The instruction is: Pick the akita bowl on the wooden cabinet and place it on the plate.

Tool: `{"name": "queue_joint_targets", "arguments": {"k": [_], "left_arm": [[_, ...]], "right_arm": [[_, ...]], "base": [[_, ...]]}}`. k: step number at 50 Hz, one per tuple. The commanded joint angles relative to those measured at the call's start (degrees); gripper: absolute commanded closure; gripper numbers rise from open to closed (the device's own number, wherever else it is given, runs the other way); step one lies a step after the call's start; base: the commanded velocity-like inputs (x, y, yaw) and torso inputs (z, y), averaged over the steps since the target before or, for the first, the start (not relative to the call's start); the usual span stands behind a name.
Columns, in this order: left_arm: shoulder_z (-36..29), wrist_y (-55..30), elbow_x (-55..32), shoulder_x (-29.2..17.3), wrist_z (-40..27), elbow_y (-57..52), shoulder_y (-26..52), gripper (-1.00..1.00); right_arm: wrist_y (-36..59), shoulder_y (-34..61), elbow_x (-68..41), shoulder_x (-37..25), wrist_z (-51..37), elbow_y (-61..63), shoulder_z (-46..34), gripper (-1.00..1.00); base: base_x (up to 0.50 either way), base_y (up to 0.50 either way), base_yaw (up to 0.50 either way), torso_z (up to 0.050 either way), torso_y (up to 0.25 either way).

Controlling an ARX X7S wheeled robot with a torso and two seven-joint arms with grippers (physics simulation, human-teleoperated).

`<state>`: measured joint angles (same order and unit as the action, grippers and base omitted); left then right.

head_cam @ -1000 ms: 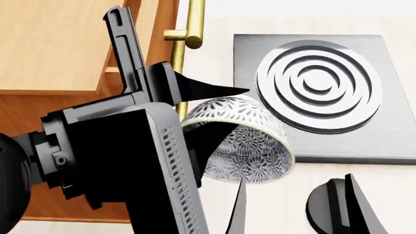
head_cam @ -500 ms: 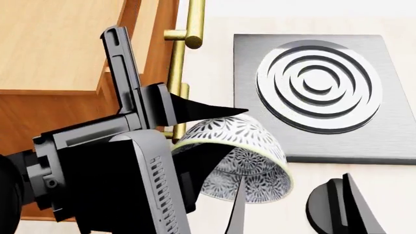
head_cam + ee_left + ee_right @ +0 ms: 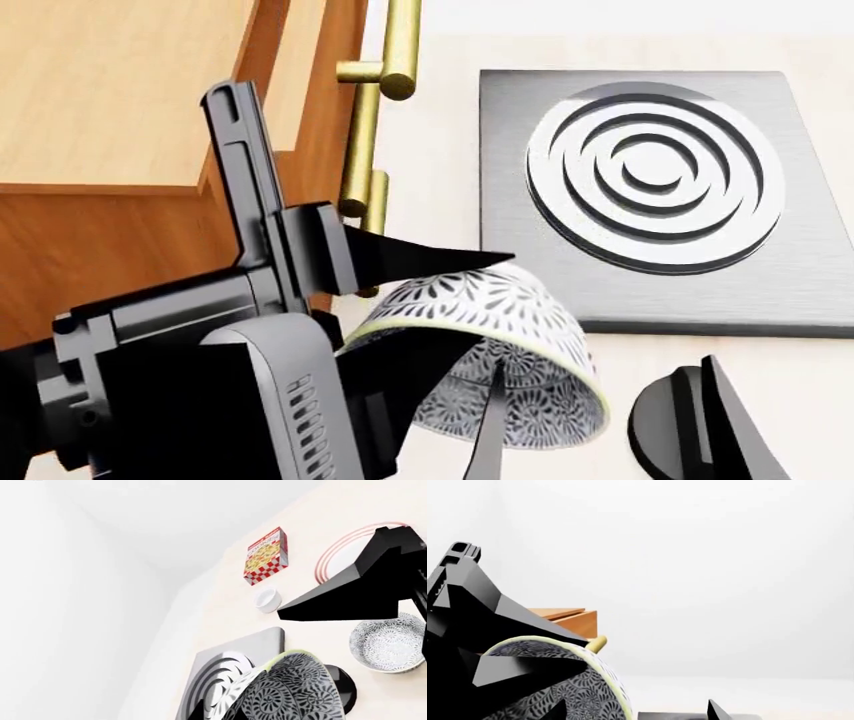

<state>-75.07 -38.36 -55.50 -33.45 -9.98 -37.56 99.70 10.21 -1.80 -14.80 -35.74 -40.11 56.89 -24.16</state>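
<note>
The left gripper (image 3: pixel 474 330) is clenched on the bowl (image 3: pixel 514 350), tilted at lower centre of the head view; over the last second it has slid down and away from the cabinet (image 3: pixel 120 120). Lift-off looks done; the plate (image 3: pixel 343 552) waits, well apart across the worktop (image 3: pixel 300 525).

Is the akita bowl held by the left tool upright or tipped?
Tipped. In the head view the akita bowl lies on its side in the left tool, its patterned inside and rim facing sideways, not up.
</note>
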Motion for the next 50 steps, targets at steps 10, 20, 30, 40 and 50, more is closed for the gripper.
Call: {"name": "queue_joint_targets", "arguments": {"k": [10,20,30,40,50], "left_arm": [[1.2,0.1,-0.1,-0.5,-1.5,-1.5,-0.1,1.00],[1.1,0.4,0.3,-0.8,-1.5,-1.2,-0.7,1.00],[1.2,0.5,0.4,-0.9,-1.5,-1.0,-0.8,1.00],[1.4,0.8,0.5,-1.2,-2.2,-1.1,-1.4,1.00],[1.2,0.8,1.0,-0.9,-3.0,-0.2,-2.2,-1.00]], "right_arm": [[2.2,1.0,-1.0,-0.1,-0.6,-1.0,-0.4,-1.00],[4.3,1.4,-1.1,0.4,-2.3,-1.0,0.0,1.00],[4.4,1.5,-1.7,0.4,-2.5,-1.3,0.0,1.00],[4.9,1.8,-1.7,0.2,-2.5,-1.3,-0.3,1.00],[5.2,1.7,-1.6,-0.1,-3.0,-1.1,-0.3,1.00]], "base": [[0.00,0.00,0.00,0.000,0.000],[0.00,0.00,0.00,0.000,0.001],[0.00,0.00,0.00,0.000,0.000],[0.00,0.00,0.00,0.000,0.001],[0.00,0.00,0.00,0.002,0.000]]}}
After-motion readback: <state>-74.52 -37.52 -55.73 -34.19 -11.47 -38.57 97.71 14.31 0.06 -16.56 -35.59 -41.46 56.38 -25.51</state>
